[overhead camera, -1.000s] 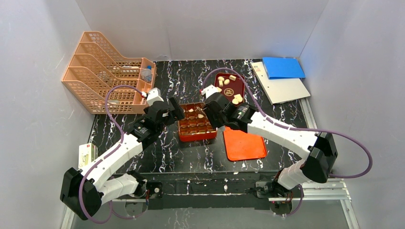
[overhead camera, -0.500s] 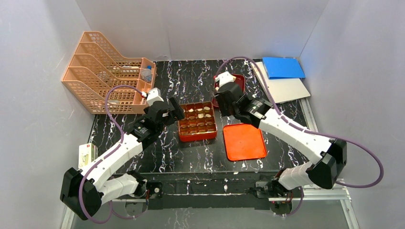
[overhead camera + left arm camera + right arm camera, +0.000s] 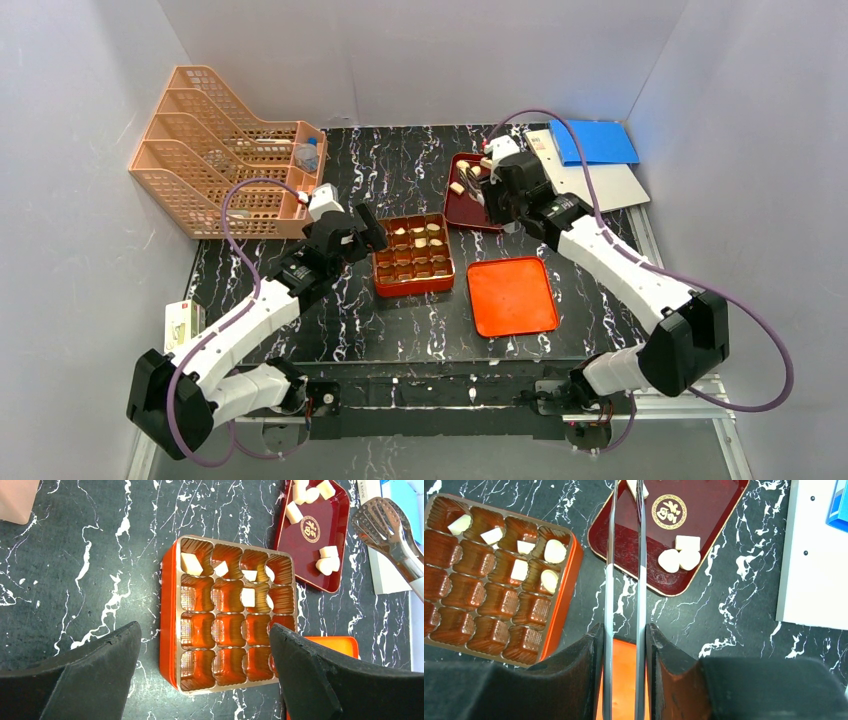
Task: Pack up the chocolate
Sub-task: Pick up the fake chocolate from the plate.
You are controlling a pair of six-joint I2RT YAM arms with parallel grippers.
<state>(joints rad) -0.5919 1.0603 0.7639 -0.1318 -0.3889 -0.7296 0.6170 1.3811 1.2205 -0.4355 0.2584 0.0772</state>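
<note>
Several pale chocolate pieces (image 3: 679, 555) lie in the dark red tray (image 3: 470, 208), and several more (image 3: 190, 564) sit in the far two rows of the orange compartmented box (image 3: 378, 262). My right gripper (image 3: 625, 630) is shut on a pair of metal tongs (image 3: 610, 580). Their arms reach over the dark red tray (image 3: 634, 540) to the frame's top edge, beside a piece there. Whether the tips hold anything is hidden. My left gripper (image 3: 204, 628) stands wide open just left of the box, touching nothing. From the left wrist the tongs' slotted tips (image 3: 385, 520) show right of the tray.
An orange lid (image 3: 512, 295) lies right of the box, below the tray. A peach file rack (image 3: 220, 150) stands at the back left. A blue folder (image 3: 592, 140) and white sheets (image 3: 595, 185) lie at the back right. A small carton (image 3: 183, 322) sits at the left edge.
My right arm has swung with the tongs from over the box's far rows back and to the right, over the dark red tray. The left arm has not moved.
</note>
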